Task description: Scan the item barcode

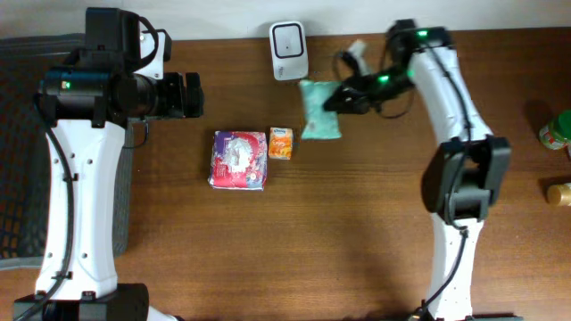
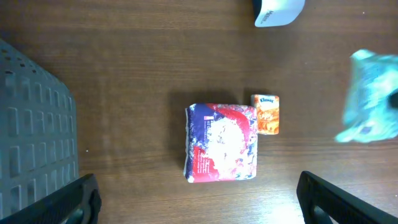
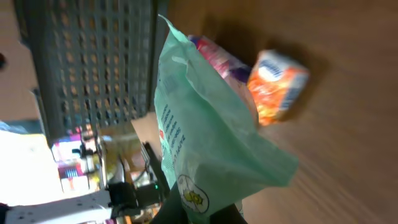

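The mint-green packet filled the middle of the right wrist view, closest to the lens. Its lower end was pinched in the right claw, which was closed on it. Behind the packet an orange carton lay on the brown worktop. A sliver of a red-and-white pack showed past the packet's edge, and a dark mesh crate stood beyond.

From overhead, the packet sat just beside the lower right corner of a white scanner at the far edge of the worktop, with the right claw gripping the packet's right end. Whether the packet touched the worktop could not be told. The orange carton lay near the packet's lower left corner, and the red-and-white pack was just beside the carton on its left. The left claw hung open and empty, well left of the scanner. Two jars stood at the right edge.

In the left wrist view, the dark fingertips sat in the bottom corners, spread wide with nothing between them. The pack and carton lay at centre, the packet was a blur at the right edge, and the crate showed at left.
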